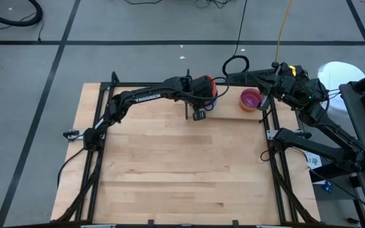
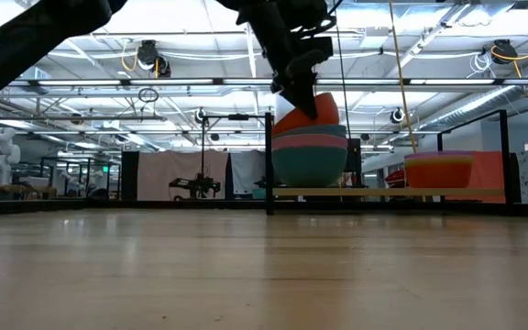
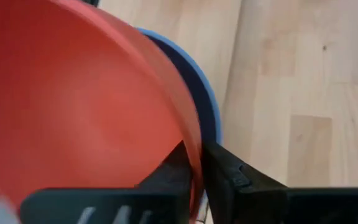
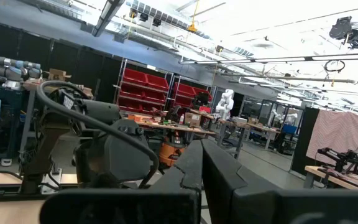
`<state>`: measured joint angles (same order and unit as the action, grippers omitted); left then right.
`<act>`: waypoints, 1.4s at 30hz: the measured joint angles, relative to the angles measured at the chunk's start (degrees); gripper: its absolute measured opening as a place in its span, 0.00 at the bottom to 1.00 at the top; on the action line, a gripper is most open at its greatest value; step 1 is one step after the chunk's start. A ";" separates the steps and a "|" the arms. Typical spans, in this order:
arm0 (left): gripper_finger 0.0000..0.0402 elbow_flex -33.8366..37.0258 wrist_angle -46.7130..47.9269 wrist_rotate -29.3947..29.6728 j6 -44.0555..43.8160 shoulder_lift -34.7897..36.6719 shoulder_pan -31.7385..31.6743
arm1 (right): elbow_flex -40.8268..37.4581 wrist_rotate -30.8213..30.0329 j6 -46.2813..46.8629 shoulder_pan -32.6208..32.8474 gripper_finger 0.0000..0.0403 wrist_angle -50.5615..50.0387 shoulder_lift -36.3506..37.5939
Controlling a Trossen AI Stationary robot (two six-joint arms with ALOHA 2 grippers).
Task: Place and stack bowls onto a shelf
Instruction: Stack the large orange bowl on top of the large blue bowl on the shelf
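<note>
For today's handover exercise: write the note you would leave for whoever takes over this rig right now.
Left gripper: pinching the rim of the red-orange bowl, tilted on top of the stack on the shelf.
Right gripper: shut, holding nothing, raised near the table's right rear corner.
Second stack, pink bowl on top, sits further along the shelf.
Done: the other bowls are stacked.
Left: release the red-orange bowl so it settles, then withdraw.

Overhead and table-level cameras share the shelf (image 1: pixel 233 107); wrist cameras ride close.
</note>
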<state>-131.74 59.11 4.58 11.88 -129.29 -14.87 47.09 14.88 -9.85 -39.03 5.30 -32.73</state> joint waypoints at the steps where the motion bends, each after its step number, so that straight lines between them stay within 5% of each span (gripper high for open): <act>1: 0.10 0.00 -0.35 0.57 -0.22 0.00 0.00 | 0.00 0.01 0.00 0.00 0.00 0.00 0.00; 12: 0.21 -0.60 -0.42 2.60 -0.35 0.63 2.05 | 0.00 0.04 0.06 0.00 0.00 -1.36 0.00; 24: 0.22 -3.15 -0.34 11.14 1.45 4.73 3.13 | 0.00 1.86 0.56 0.04 0.00 -1.85 -1.05; 42: 0.22 -3.30 1.28 17.11 -10.29 19.41 -4.27 | -0.02 11.42 3.49 2.74 0.00 4.62 -26.21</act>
<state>-135.04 60.39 21.69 1.59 -109.89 -19.15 47.08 26.30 -6.36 -36.28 9.92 -58.94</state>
